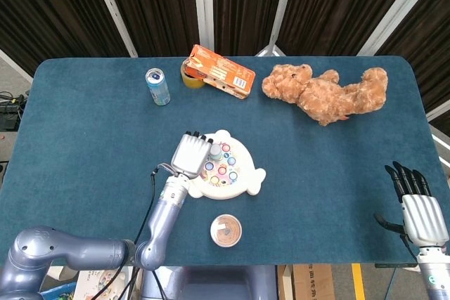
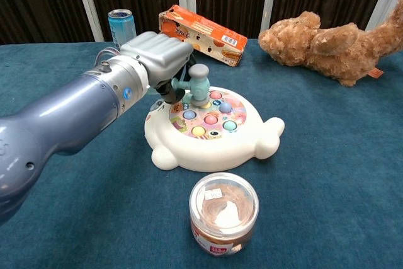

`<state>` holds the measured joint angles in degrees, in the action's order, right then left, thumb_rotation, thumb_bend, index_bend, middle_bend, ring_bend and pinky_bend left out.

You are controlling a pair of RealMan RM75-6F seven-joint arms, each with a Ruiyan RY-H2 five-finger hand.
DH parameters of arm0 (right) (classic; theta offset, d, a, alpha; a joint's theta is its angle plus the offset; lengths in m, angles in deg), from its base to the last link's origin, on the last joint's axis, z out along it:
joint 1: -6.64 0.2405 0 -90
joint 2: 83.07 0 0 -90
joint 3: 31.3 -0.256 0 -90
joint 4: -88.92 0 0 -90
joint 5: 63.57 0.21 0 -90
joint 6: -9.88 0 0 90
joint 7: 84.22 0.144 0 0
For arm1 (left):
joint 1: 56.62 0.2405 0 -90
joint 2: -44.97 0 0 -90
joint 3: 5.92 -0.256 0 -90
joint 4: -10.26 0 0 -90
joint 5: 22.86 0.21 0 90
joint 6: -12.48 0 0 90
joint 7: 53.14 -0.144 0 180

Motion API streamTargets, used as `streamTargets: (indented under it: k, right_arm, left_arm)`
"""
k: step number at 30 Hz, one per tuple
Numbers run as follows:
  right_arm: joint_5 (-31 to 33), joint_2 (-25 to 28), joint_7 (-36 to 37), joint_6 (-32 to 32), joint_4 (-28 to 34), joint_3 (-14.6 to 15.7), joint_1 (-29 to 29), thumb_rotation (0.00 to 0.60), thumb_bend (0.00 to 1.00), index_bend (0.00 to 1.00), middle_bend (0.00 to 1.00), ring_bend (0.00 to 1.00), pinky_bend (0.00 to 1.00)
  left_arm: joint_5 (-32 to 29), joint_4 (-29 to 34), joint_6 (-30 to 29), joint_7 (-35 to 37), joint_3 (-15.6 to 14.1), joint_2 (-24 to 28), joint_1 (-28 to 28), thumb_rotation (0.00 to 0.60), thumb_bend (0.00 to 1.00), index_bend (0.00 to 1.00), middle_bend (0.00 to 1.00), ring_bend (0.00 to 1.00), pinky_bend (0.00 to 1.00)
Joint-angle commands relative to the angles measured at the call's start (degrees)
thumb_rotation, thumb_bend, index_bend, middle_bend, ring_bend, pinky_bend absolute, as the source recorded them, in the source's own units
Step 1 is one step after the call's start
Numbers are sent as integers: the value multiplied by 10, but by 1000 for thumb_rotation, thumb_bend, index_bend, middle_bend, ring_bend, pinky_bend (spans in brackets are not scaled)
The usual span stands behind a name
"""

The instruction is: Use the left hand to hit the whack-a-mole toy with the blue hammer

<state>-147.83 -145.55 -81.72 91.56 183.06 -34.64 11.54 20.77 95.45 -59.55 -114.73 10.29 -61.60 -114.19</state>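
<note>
The white whack-a-mole toy [image 2: 217,137] [image 1: 239,182] with coloured buttons sits at the table's middle front. My left hand [image 2: 157,55] [image 1: 188,154] grips the handle of the small blue hammer [image 2: 200,83] [image 1: 216,151] at the toy's left side. The hammer head stands on the buttons at the toy's back left. My right hand [image 1: 420,205] is held up at the table's front right edge in the head view, fingers straight and apart, holding nothing.
A jar with a clear lid [image 2: 223,215] stands just in front of the toy. At the back are a blue can [image 2: 120,22], an orange box [image 2: 204,26] and a brown teddy bear [image 2: 327,37].
</note>
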Motion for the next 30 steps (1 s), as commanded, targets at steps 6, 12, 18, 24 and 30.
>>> streamTargets:
  k: [6,12,18,24,30]
  right_arm:
    - [0,-1,-3,0,1,1,0,600,193,0,0,0,0]
    - [0,-2,-8,4,1,0,-1,600,193,0,0,0,0]
    - [-1,-4,-13,6,2,1,-2,600,193,0,0,0,0]
    - [-1,-6,-19,6,4,1,-2,600,193,0,0,0,0]
    - [3,-7,-22,4,4,0,-2,600,194,0,0,0,0]
  left_arm:
    - [15,67,-32,5,0,46,20,600,622,659,487,379,501]
    - [33,127,-58,32,-31,105,66,600,622,659,487,379,501]
    - [63,148,-68,83,-80,154,117,600,622,658,486,379,501]
    - [87,121,-57,140,-124,178,159,600,622,653,486,379,501]
    - [110,67,-35,185,-149,169,183,600,622,639,483,379,501]
